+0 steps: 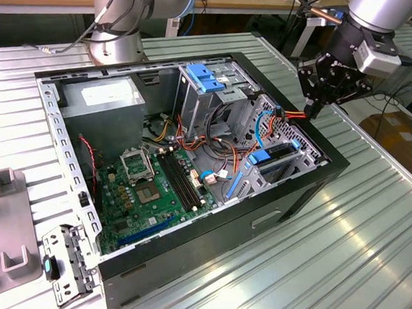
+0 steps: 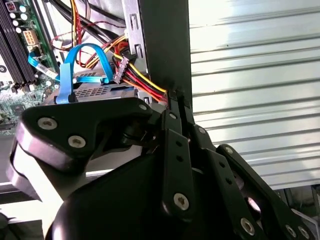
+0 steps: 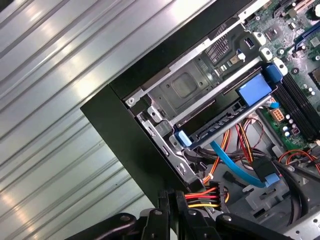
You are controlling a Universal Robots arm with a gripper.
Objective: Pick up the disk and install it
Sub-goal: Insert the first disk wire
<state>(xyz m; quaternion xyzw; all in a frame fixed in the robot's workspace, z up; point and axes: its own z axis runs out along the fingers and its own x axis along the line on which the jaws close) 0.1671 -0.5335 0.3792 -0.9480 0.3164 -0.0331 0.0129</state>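
Observation:
The disk [image 1: 282, 152] sits slanted inside the lower drive bay of the open computer case [image 1: 315, 196], its blue side rail [image 3: 255, 89] showing; a blue data cable [image 2: 82, 52] loops off it. In both wrist views the disk [image 3: 220, 125] [image 2: 100, 92] lies just beyond my fingertips. My gripper [image 1: 312, 110] hangs over the case's wall on the exterior view's right. Its fingers are pressed together [image 2: 172, 100] on the red, yellow and orange power cable [image 3: 202, 195], whose black plug [image 3: 221, 192] points toward the bay.
Inside the case are the green motherboard [image 1: 155, 186], a grey power-supply box [image 1: 101, 95], the upper drive cage with a light-blue latch plate [image 1: 207, 77] and loose wiring. A grey fixture [image 1: 8, 184] and a metal bracket [image 1: 63, 265] lie at the exterior view's left on the ribbed table [image 1: 353, 261].

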